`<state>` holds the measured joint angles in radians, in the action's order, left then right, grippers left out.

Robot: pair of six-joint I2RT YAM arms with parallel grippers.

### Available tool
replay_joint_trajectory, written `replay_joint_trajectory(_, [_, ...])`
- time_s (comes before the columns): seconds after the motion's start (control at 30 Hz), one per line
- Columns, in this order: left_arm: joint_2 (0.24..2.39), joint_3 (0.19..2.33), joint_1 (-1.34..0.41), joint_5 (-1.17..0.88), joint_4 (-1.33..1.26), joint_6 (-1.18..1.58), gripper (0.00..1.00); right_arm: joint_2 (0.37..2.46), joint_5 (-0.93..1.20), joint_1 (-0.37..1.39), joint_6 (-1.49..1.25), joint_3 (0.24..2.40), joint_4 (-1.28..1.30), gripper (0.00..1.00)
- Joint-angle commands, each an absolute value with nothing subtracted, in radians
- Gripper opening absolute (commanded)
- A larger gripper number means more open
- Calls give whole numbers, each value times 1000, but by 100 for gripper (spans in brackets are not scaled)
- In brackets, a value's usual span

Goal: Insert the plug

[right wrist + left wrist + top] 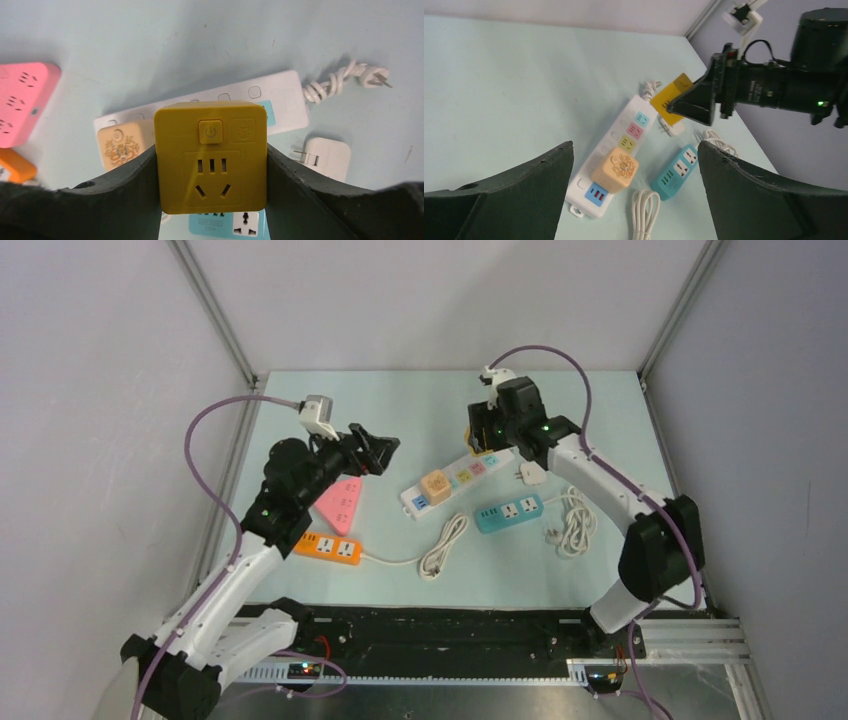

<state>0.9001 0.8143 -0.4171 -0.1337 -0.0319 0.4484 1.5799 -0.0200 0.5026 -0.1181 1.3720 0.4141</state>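
My right gripper (212, 175) is shut on a yellow cube plug adapter (211, 155) and holds it above the far end of the white power strip (455, 480). The adapter shows in the left wrist view (671, 97) between the right fingers, above the strip's coloured sockets (634, 131). A peach cube adapter (615, 169) sits plugged in near the strip's near end (435, 486). My left gripper (634, 195) is open and empty, raised over the table left of the strip (372, 450).
A pink triangular socket block (338, 504), an orange strip (328, 548) with coiled white cable (443, 546), a teal strip (508, 512) with its cable (573, 522), and a loose white plug (533, 473) lie around the white strip.
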Motion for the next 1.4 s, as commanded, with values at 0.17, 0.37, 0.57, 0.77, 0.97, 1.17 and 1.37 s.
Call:
replay_joint_trajectory(0.17, [915, 798, -412, -154, -16, 522, 98, 1736, 42, 515, -91, 1377, 306, 0])
replay_joint_trajectory(0.37, [915, 782, -411, -173, -15, 523, 98, 1785, 50, 532, -112, 1361, 292, 0])
replay_joint_trajectory(0.57, [915, 772, -412, -164, -15, 519, 98, 1805, 64, 552, -108, 1343, 284, 0])
replay_joint_trajectory(0.77, [924, 774, -411, -165, -15, 520, 99, 1826, 46, 555, -106, 1343, 293, 0])
replay_joint_trajectory(0.97, [927, 775, -412, -162, -18, 522, 99, 1841, 22, 559, -97, 1342, 301, 0])
replay_joint_trajectory(1.17, [929, 772, -411, -163, -15, 526, 99, 1833, 0, 565, -80, 1343, 279, 0])
replay_joint_trajectory(1.37, [926, 774, -411, -152, -16, 519, 99, 1859, -15, 568, -65, 1341, 317, 0])
